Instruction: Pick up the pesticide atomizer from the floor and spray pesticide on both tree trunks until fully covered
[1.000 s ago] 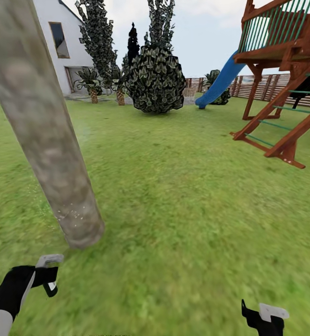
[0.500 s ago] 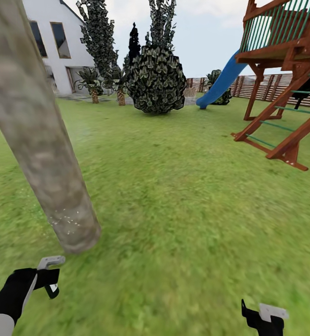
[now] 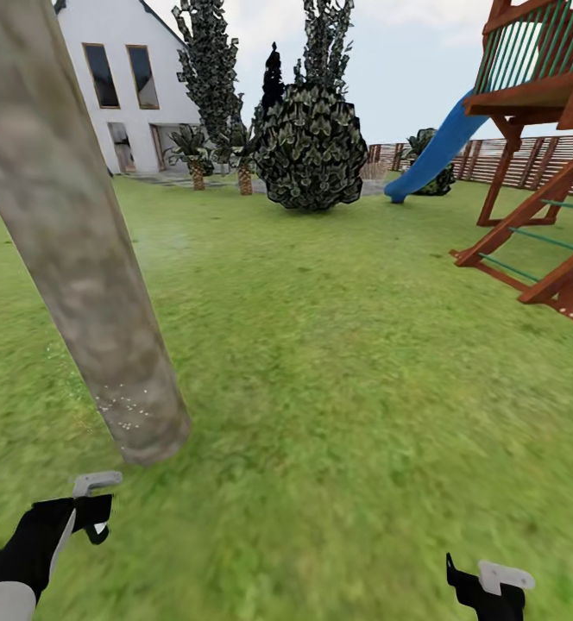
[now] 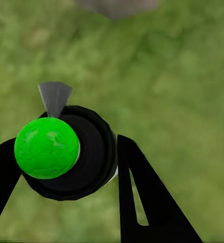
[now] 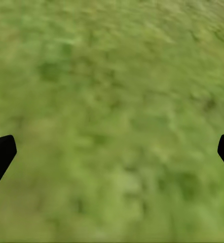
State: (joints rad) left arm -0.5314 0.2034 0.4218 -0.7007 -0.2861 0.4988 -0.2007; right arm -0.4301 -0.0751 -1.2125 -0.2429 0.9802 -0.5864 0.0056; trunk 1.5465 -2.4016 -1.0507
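Gripping the atomizer [image 4: 66, 152], left gripper [image 3: 92, 509] sits near the tree trunk [image 3: 88, 285]; right gripper [image 5: 112, 152] spread.

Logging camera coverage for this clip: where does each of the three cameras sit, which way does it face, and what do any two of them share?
Head view: on the robot's head, facing forward and down over the lawn at the tree trunk; left claw and right claw show.
Left wrist view: looks along the left claw, shut on the atomizer, toward the trunk's base.
Right wrist view: looks along the open right claw at grass.
Shared: head and left wrist both show the trunk.
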